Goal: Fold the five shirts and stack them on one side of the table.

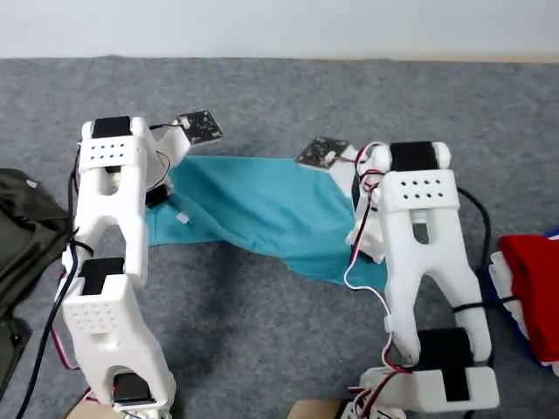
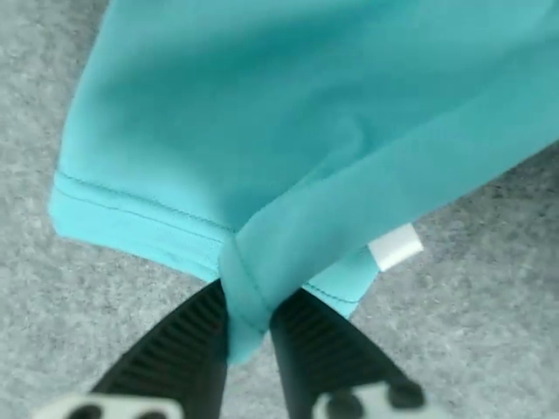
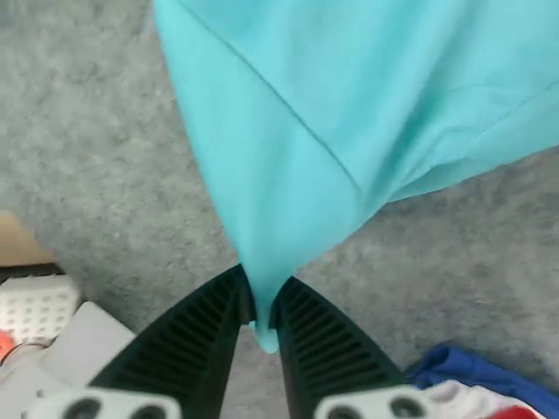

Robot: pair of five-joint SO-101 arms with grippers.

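A teal shirt (image 1: 262, 214) hangs stretched between the two arms over the grey table. My left gripper (image 2: 247, 327) is shut on a pinched fold at the shirt's hemmed edge (image 2: 131, 214), beside a small white tag (image 2: 396, 247). My right gripper (image 3: 262, 319) is shut on a corner of the same teal shirt (image 3: 349, 96), which fans out away from the black fingers (image 3: 205, 327). In the high view the left arm (image 1: 109, 192) holds the shirt's left side and the right arm (image 1: 419, 218) its right side.
A dark olive garment (image 1: 22, 244) lies at the table's left edge. At the right edge sits a stack with a red shirt (image 1: 533, 271) on top and white and blue cloth (image 3: 472, 375) beneath. Grey carpet-like surface (image 1: 262, 349) lies open between the arm bases.
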